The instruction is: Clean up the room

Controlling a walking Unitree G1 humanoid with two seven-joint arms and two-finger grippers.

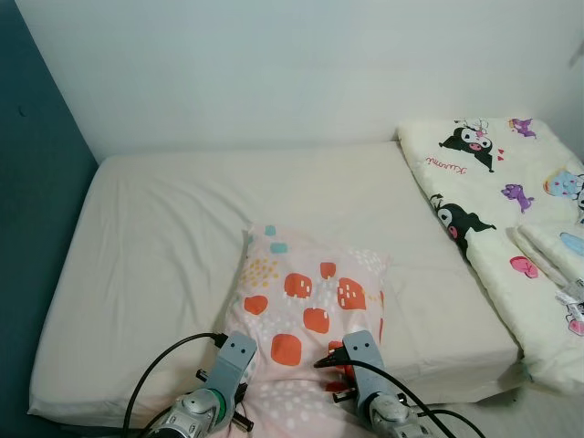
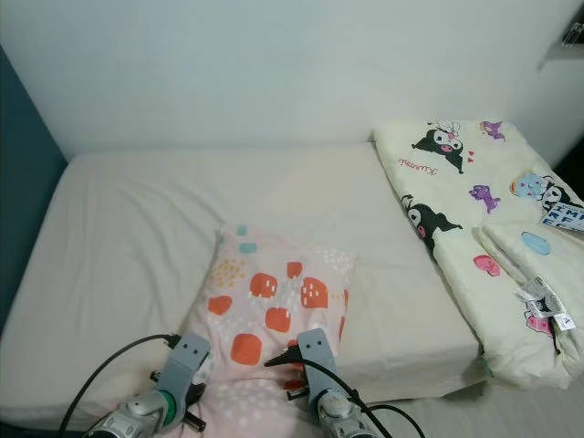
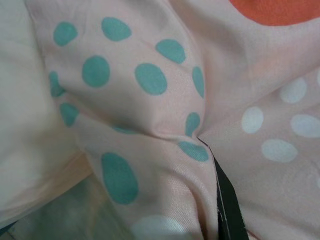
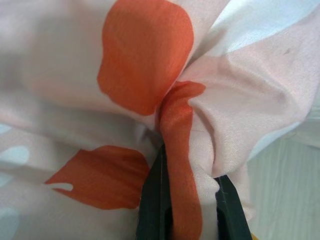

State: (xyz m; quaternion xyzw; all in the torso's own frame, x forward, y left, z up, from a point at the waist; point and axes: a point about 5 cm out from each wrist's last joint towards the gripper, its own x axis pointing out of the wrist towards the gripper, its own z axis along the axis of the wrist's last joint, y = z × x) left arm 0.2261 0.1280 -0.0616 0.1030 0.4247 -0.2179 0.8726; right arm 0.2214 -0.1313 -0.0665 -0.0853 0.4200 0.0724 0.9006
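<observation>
A pink pillow [image 1: 306, 292] with orange shapes and teal and white dots lies tilted on the near edge of the white bed [image 1: 173, 210], its near end hanging over the edge. My left gripper [image 1: 235, 354] holds the pillow's near left corner; in the left wrist view the dotted cloth bunches against one black finger [image 3: 228, 200]. On the pillow's near right corner my right gripper [image 4: 192, 205] is shut, its two fingers pinching a fold of orange and pink cloth.
A folded cream blanket [image 1: 497, 192] with cartoon prints lies along the bed's right side. A dark teal wall [image 1: 36, 237] runs along the left, a white wall [image 1: 301, 64] behind. A strip of pale floor [image 1: 547, 415] shows at the near right.
</observation>
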